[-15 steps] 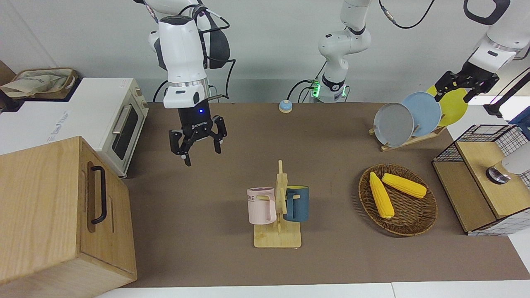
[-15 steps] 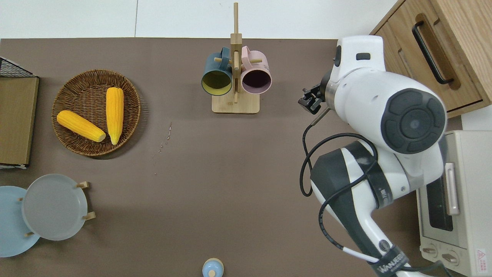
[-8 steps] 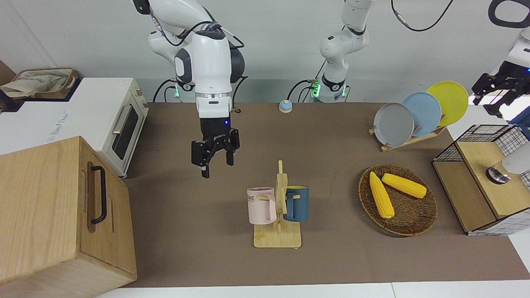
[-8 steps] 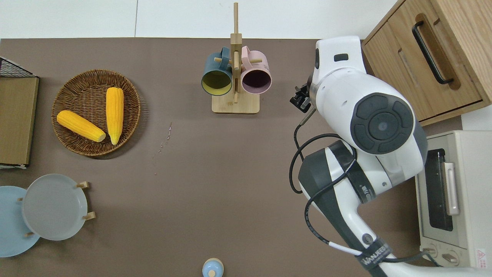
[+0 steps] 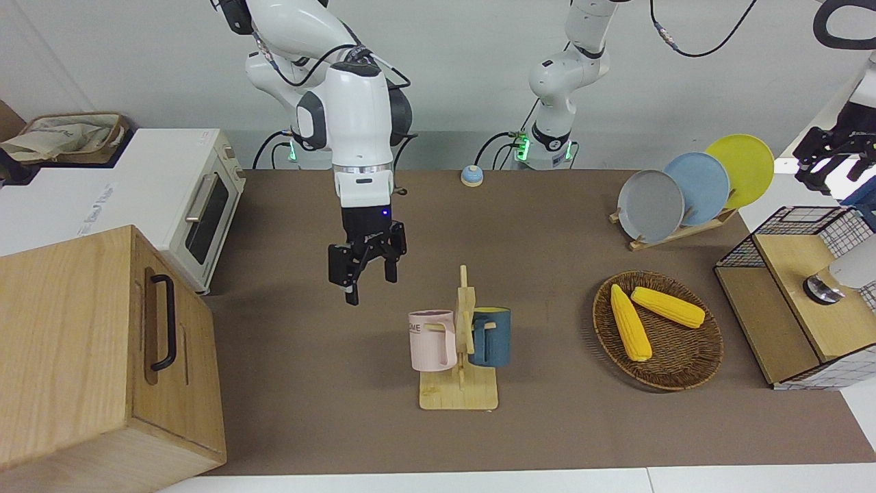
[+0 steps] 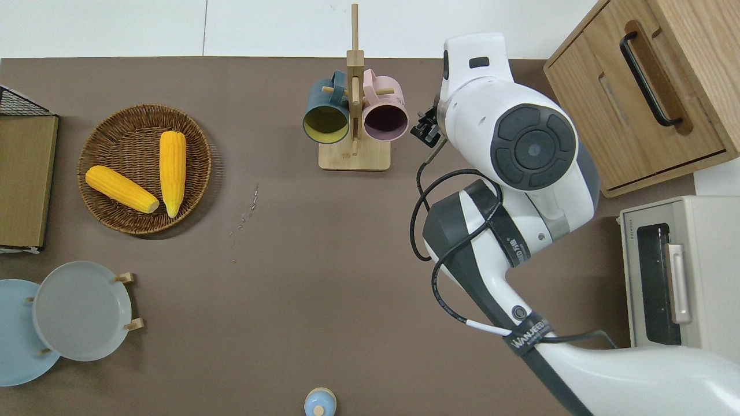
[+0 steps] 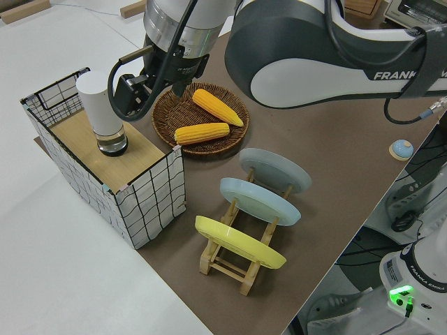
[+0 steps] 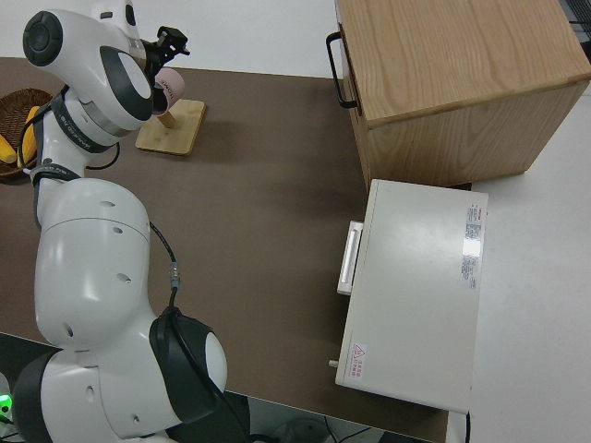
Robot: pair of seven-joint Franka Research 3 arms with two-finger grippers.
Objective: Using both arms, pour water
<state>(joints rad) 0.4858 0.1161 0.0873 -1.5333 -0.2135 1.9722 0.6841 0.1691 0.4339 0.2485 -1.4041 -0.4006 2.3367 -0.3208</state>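
A pink mug (image 5: 431,340) and a dark blue mug (image 5: 491,335) hang on a wooden rack (image 5: 458,394) mid-table. My right gripper (image 5: 366,270) hangs open and empty over the table beside the pink mug (image 6: 384,112), toward the right arm's end; only its tip (image 6: 426,124) shows under the arm from overhead. A white bottle (image 7: 105,115) stands on a wood-topped wire crate (image 7: 84,150). My left gripper (image 7: 143,87) is open in the air close beside the bottle's top. No water is visible.
A wicker basket (image 5: 684,373) holds two corn cobs. A plate rack (image 5: 674,233) carries three plates. A wooden cabinet (image 5: 89,356) and a toaster oven (image 5: 171,198) fill the right arm's end. A small blue bell (image 5: 471,175) sits near the robots.
My right gripper moved toward the mug rack and came lower. My left gripper swung away from the plates toward the left arm's end of the table.
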